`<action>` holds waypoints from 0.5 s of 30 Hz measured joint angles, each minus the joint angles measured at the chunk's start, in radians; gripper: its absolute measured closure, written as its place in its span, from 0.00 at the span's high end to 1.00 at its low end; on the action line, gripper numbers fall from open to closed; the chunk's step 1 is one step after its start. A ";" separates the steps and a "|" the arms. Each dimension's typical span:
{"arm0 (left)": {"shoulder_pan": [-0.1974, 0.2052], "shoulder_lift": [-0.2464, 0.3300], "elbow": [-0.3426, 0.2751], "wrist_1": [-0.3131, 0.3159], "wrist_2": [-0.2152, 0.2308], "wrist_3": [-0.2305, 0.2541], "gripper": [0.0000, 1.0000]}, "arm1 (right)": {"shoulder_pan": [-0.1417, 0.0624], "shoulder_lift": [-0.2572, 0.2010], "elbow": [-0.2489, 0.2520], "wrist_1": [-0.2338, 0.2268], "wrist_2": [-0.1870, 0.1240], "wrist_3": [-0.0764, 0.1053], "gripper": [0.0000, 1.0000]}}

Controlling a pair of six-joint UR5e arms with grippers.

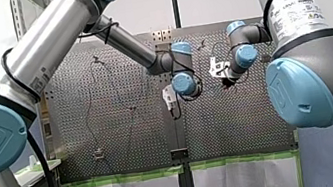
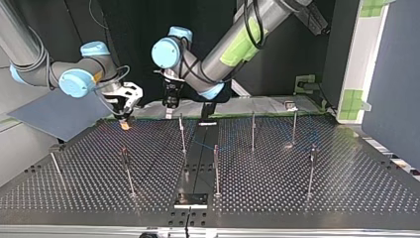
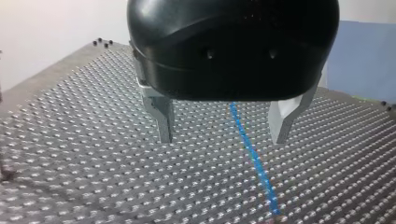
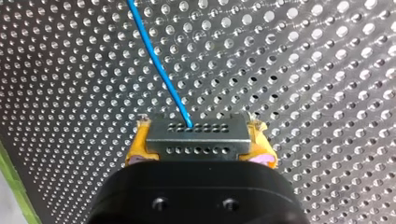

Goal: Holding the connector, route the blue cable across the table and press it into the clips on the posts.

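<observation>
1. My right gripper (image 4: 199, 131) is closed firmly on the connector (image 4: 198, 143). The connector is a grey block with two rows of small holes, clamped between the gripper's yellow pads (image 4: 138, 145).
2. The blue cable (image 4: 159, 60) comes out of the connector's upper face, just ahead of the fingertips. It runs straight away from the gripper over the perforated table (image 4: 303, 70).
3. My left gripper (image 3: 222, 128) is spread wide and holds nothing. Its two metal fingers (image 3: 161, 116) point down toward the table.
4. Under the left gripper the blue cable lies on the table. It passes below the gap between the fingers, closer to one finger than the other, and carries on ahead of the gripper.
5. In the top view the two grippers are near each other without touching. My right gripper's yellow tip is low, close to the table.
6. Thin upright posts (image 2: 252, 130) stand ahead of both grippers. The nearest one is close to my left gripper but apart from it.
7. Whether the cable sits in any clip cannot be told.
</observation>
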 joint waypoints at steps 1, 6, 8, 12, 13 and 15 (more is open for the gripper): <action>-0.001 -0.008 0.008 -0.007 0.005 -0.004 1.00 | -0.002 0.000 0.000 0.000 -0.002 0.000 0.00; -0.002 -0.049 0.049 -0.028 0.021 -0.030 1.00 | -0.004 0.000 0.000 -0.001 -0.012 -0.001 0.00; -0.001 -0.065 0.065 -0.036 0.025 -0.036 1.00 | -0.004 0.000 0.000 -0.001 -0.020 0.000 0.00; -0.001 -0.100 0.100 -0.060 0.014 -0.041 1.00 | -0.004 -0.001 0.001 -0.002 -0.029 0.000 0.00; 0.000 -0.107 0.107 -0.062 0.008 -0.041 1.00 | -0.004 0.000 0.001 -0.002 -0.031 0.000 0.00; 0.006 -0.124 0.124 -0.059 -0.007 -0.042 1.00 | -0.004 0.000 0.001 -0.002 -0.032 0.000 0.00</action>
